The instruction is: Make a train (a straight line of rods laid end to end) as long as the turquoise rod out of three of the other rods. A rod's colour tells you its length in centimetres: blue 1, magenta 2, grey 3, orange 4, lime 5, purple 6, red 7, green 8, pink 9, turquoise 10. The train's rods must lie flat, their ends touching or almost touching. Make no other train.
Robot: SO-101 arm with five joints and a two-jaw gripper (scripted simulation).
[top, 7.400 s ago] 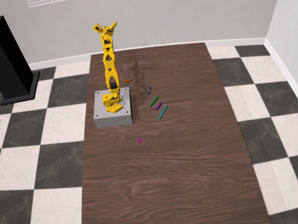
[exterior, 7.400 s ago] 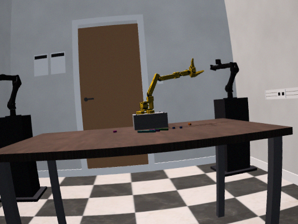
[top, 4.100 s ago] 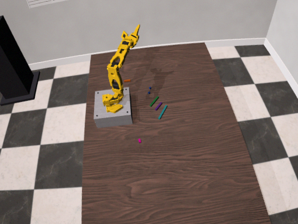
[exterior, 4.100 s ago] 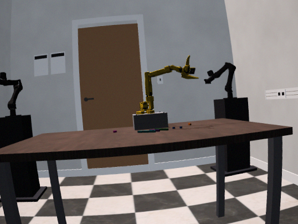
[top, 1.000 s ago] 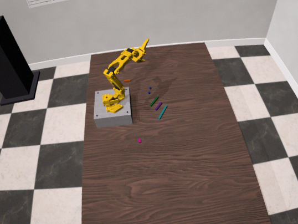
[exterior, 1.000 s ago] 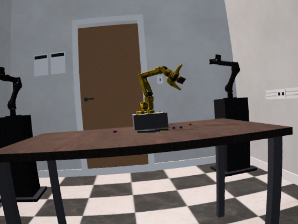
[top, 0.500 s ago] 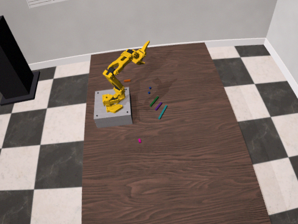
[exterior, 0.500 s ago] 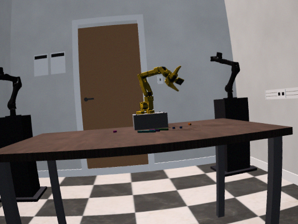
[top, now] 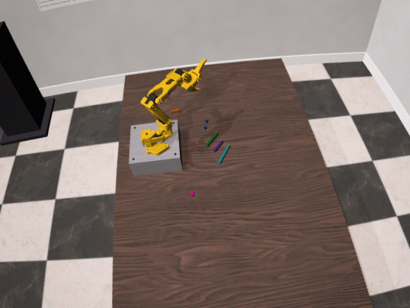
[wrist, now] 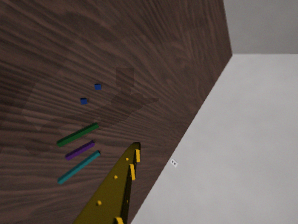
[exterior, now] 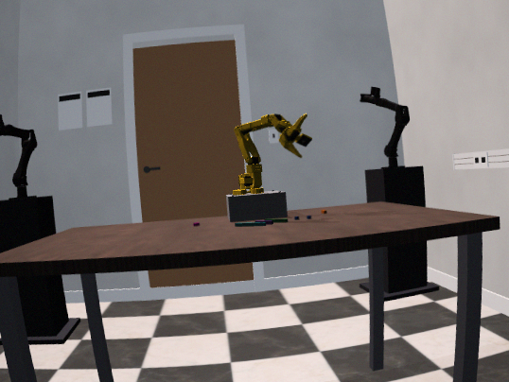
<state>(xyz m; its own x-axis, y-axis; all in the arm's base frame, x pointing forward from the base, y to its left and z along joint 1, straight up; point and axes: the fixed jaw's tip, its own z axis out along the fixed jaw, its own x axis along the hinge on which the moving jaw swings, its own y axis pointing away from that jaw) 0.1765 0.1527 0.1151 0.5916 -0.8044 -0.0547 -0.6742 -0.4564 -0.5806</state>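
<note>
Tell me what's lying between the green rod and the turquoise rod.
The purple rod lies between the green rod and the turquoise rod, roughly parallel to both. The top and wrist views show it.

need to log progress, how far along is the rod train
Nothing is built yet. The turquoise rod, purple rod and green rod lie side by side, not end to end. The end effector is open, empty and raised. Every pick and placement remains, possibly green plus two blue rods.
</note>
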